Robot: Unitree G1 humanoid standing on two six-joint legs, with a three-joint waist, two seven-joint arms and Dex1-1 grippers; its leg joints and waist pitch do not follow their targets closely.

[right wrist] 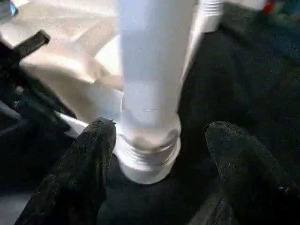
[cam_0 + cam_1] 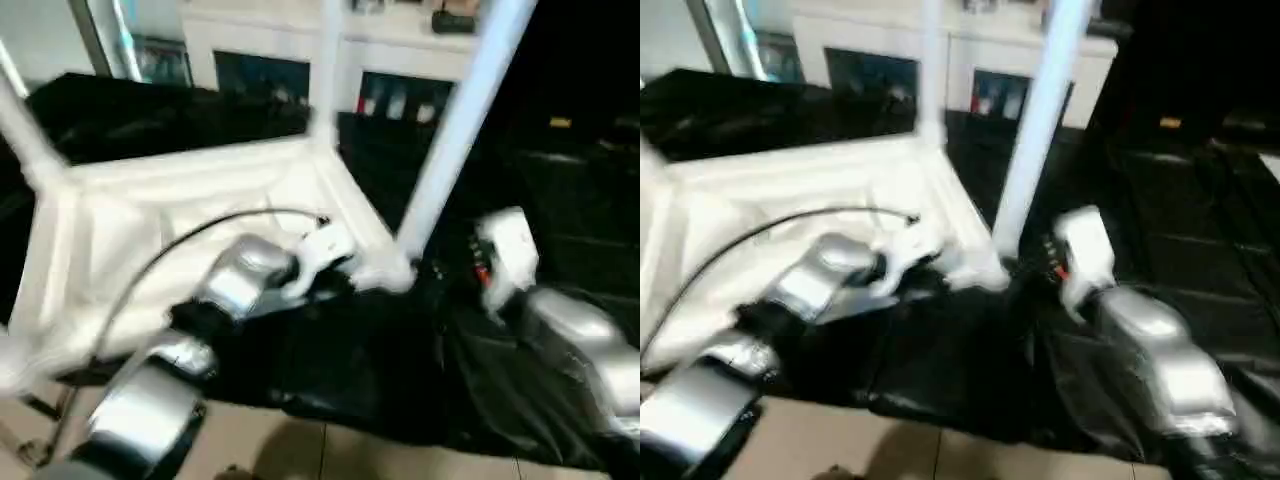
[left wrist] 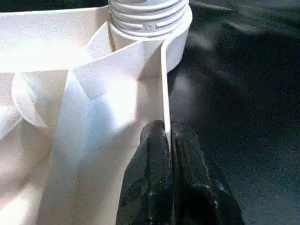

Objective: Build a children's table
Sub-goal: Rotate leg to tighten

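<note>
The left gripper (image 3: 168, 136) pinches the near-right rim of the upturned tabletop (image 2: 180, 210), beside a corner socket (image 3: 176, 35). The right gripper (image 1: 159, 140) spreads wide around the near-right leg (image 2: 455, 130) standing in that socket.

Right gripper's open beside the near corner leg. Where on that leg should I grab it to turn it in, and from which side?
Probably low on the leg's smooth round shaft, just above the threaded collar. Come in level from the robot's side, where the right gripper already straddles it. The left gripper pinches the tabletop's edge wall, steadying it.
</note>
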